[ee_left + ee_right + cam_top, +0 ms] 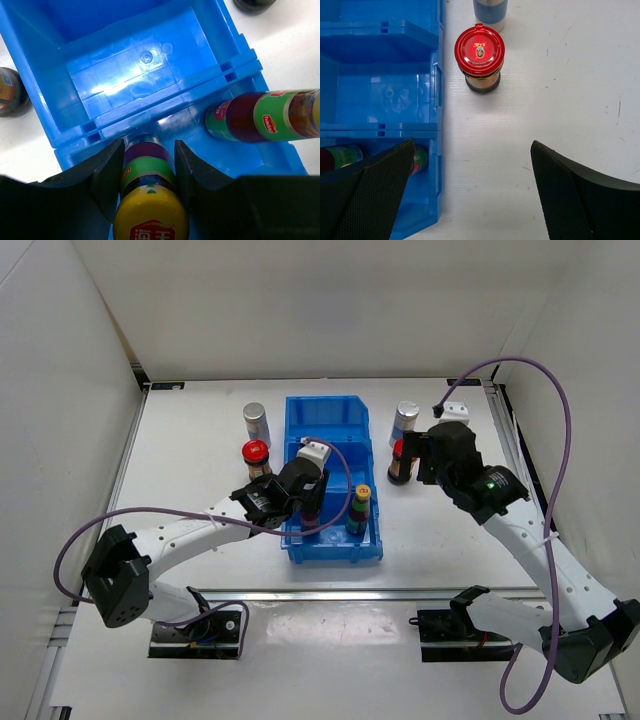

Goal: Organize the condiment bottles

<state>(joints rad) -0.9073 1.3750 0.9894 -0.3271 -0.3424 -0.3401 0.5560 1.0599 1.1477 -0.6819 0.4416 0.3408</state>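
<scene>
**One pair almost in the bin, two pairs left on the table**

A yellow-capped bottle (149,200) is held upright in the near compartment of the blue bin (330,415). It is clamped at its sides by the left gripper (149,150), whose jaws are closed on it. Whether its base is resting on the bin floor cannot be told. The second yellow-capped bottle (361,508) is seen standing in the same compartment, near the held one and toward the right wall. The first pair is therefore judged as good as sorted once the grip is let go.

Nothing is seen in the middle and far compartments. Four bottles are left out on the table (200,440), two on each side of the bin. On the left, the left red-capped bottle (256,458) is set just in front of the left silver-topped bottle (256,423). On the right, the right red-capped bottle (479,57) is matched the same way with the right silver-topped bottle (491,10).

The right gripper (472,145) is spread wide and nothing is held in it. It is poised over bare table just beside the bin, with the right red-capped bottle ahead of its fingers but not between them.

About a third of the job is judged done. The red-capped pair and the silver-topped pair remain to be gathered, presumably one pair to each free compartment.
</scene>
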